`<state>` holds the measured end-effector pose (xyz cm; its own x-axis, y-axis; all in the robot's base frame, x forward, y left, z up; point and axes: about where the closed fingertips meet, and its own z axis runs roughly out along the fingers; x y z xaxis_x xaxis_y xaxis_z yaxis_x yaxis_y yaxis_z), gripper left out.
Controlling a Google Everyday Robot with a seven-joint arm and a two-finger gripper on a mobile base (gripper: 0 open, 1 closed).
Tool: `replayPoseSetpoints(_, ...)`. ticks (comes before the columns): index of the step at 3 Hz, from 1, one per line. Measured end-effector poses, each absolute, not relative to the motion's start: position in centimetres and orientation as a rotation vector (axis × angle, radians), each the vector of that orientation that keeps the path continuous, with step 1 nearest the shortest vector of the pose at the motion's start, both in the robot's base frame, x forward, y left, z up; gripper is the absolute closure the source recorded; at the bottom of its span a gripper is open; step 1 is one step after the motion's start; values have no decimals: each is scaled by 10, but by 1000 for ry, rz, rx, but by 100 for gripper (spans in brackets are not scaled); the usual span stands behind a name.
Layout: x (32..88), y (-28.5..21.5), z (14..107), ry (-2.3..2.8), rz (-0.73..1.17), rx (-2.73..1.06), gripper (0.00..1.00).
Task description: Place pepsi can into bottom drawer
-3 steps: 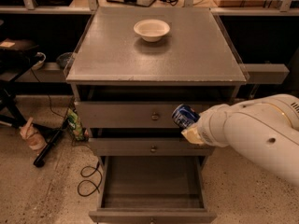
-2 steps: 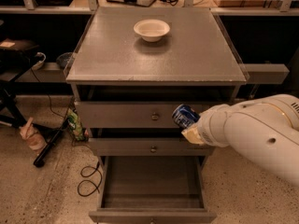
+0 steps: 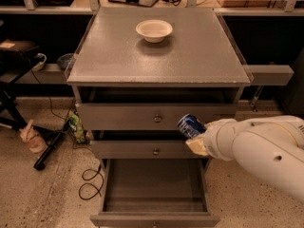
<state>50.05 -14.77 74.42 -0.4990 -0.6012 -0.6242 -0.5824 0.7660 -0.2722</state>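
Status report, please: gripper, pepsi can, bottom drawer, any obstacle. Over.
Gripper shut on pepsi can, in front of middle drawer, right side. Bottom drawer open below. No obstacle seen between.

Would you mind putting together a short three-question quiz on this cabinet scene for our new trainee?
1. True or false: the pepsi can lies inside the bottom drawer.
2. What stands on the cabinet top? A) a white bowl B) a mug C) a second can
3. Fill in: the gripper, at the cabinet's front right and above the open bottom drawer, is shut on the ____.

Key
1. False: the can is held in the air, and the drawer stands open with nothing in it.
2. A
3. pepsi can
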Motion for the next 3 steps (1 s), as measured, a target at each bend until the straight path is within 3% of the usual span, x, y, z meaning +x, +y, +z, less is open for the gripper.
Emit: replayPoseSetpoints(3,477,-148,653,2339,213,-764,100)
